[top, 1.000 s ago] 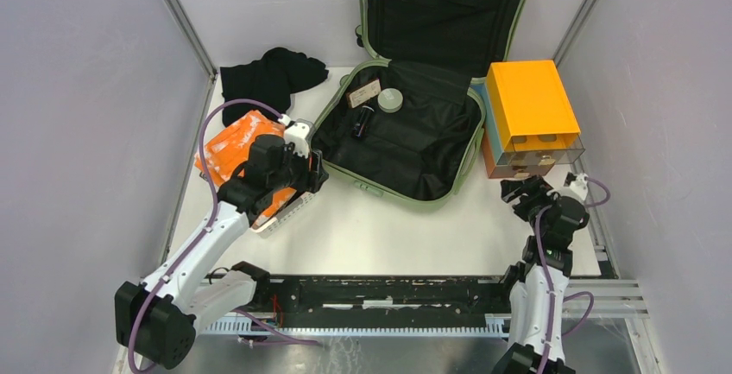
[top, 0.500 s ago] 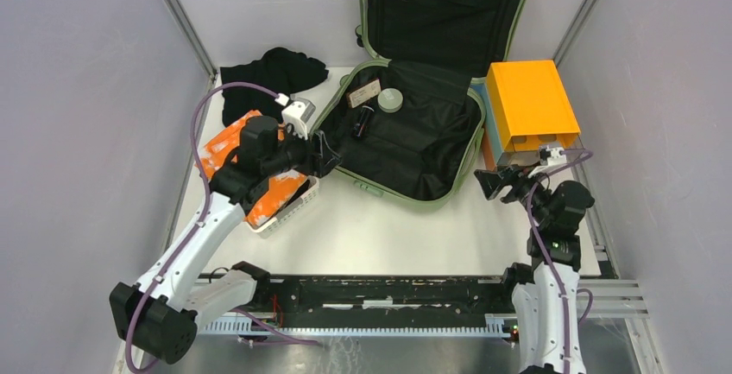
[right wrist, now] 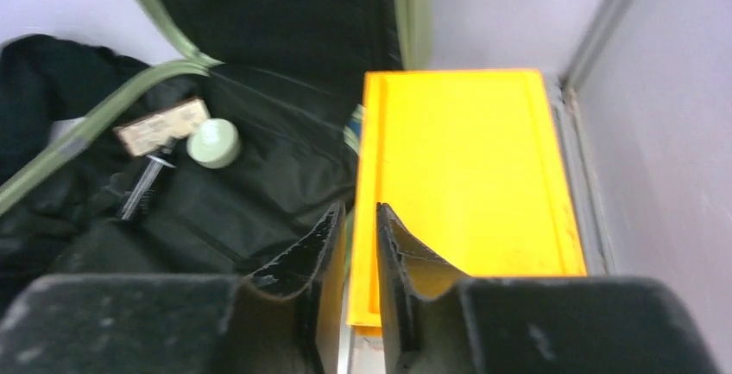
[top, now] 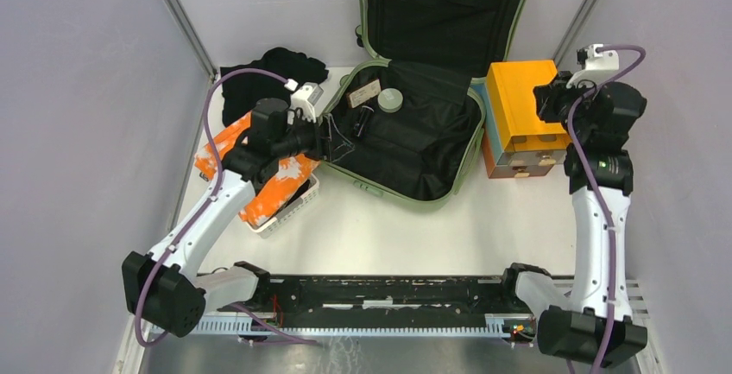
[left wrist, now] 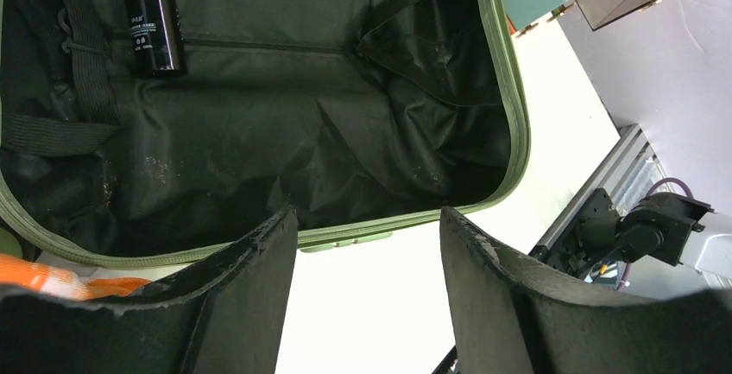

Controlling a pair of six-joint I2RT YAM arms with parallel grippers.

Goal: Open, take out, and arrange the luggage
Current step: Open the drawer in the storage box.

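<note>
- Item one, the luggage: a large sage-green hard-shell suitcase with black fabric lining. It lies unzipped at the back centre of the table, its lid propped upright against the rear wall. We find it where it lay a second ago.
- Contents still in the base, near its far left corner: a black cylindrical bottle, a pale green round cap and a tan card.
- Left gripper: a second ago it hung over the white perforated plastic basket. We now record it reaching past the suitcase's left rim, above the lining. Its fingers stand well apart with nothing between them.
- Right gripper: a second ago it sat low in front of the orange and light-blue box. It has since risen high at the box's right side and points across the orange top. Its fingers were wide then and are now drawn close. A narrow slit remains between them, and nothing is clamped there.
- The basket, left of the suitcase, holds an orange and white packet, which shows more now that the arm has left it.
- A crumpled black cloth lies at the back left, unmoved.
- Surface: a white table top, with a black rail along the near edge carrying both arm bases.
- Room: plain pale grey walls on three sides, with aluminium posts at the rear corners.
</note>
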